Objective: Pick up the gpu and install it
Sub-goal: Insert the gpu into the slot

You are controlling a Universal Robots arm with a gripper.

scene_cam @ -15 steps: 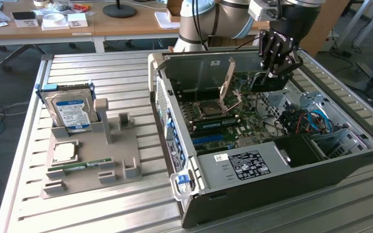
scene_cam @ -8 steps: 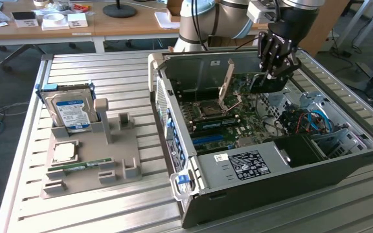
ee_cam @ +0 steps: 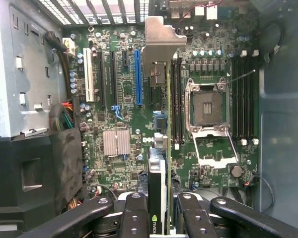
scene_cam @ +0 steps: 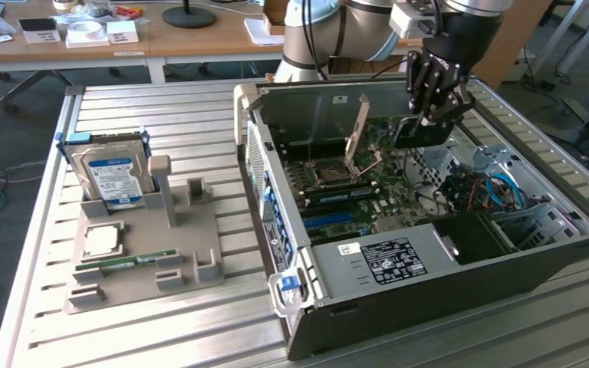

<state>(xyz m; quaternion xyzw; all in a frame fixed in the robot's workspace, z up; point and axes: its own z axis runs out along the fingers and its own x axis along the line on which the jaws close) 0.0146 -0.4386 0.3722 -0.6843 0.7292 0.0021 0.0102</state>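
Note:
My gripper (scene_cam: 435,103) hangs over the far side of the open computer case (scene_cam: 417,264), shut on the gpu (scene_cam: 422,133), a dark card held on edge above the motherboard (scene_cam: 351,192). In the wrist view the gpu (ee_cam: 158,173) runs edge-on away from between my black fingers (ee_cam: 134,213), and its pale metal bracket (ee_cam: 161,44) is at the far end. The gripper (ee_cam: 159,206) clamps the card from both sides. A long blue slot (ee_cam: 138,77) lies on the board just beside the card's line, and the card hovers clear of it.
The case's walls surround the motherboard, with a black power supply (scene_cam: 478,234) and cable bundles (ee_cam: 64,119) inside. An open CPU socket (ee_cam: 207,106) and its raised lever (scene_cam: 359,126) stand near the card. A grey parts holder (scene_cam: 156,264) on the slatted table carries a hard drive (scene_cam: 116,172).

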